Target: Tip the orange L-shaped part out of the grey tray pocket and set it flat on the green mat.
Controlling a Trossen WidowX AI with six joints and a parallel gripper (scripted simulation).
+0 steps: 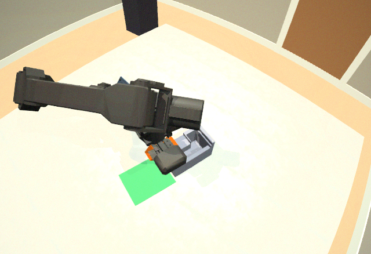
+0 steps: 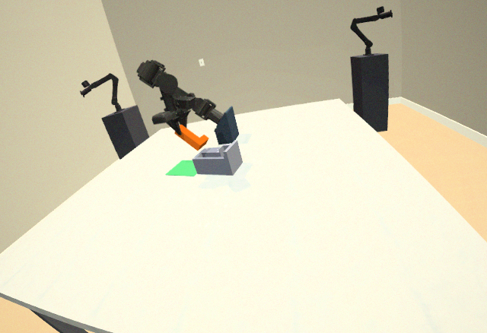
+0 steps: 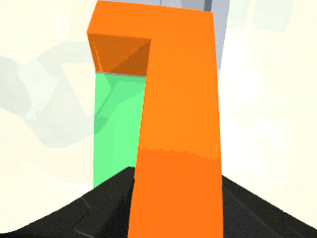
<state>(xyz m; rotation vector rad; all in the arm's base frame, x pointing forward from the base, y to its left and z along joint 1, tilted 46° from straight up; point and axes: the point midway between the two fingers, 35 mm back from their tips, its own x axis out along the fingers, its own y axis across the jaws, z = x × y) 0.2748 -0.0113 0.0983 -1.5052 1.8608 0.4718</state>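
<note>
The orange L-shaped part (image 1: 147, 153) (image 2: 191, 137) (image 3: 183, 89) is in the air, clear of the pocket. My gripper (image 2: 179, 129) (image 3: 173, 180) is shut on its straight end. The part slopes, with the held end higher and the L-shaped end lower, pointing toward the tray. The grey tray (image 1: 195, 158) (image 2: 216, 166) stands on the table with its pocket empty. The green mat (image 1: 146, 182) (image 2: 181, 169) (image 3: 116, 129) lies flat beside the tray, below the part in the wrist view. In the top view the gripper hides much of the part.
A dark blue slanted block (image 2: 227, 127) stands behind the tray, close to the arm; in the top view only its tip (image 1: 121, 80) shows past the arm. Two dark pedestals (image 2: 128, 131) (image 2: 370, 90) with small arms stand beyond the table.
</note>
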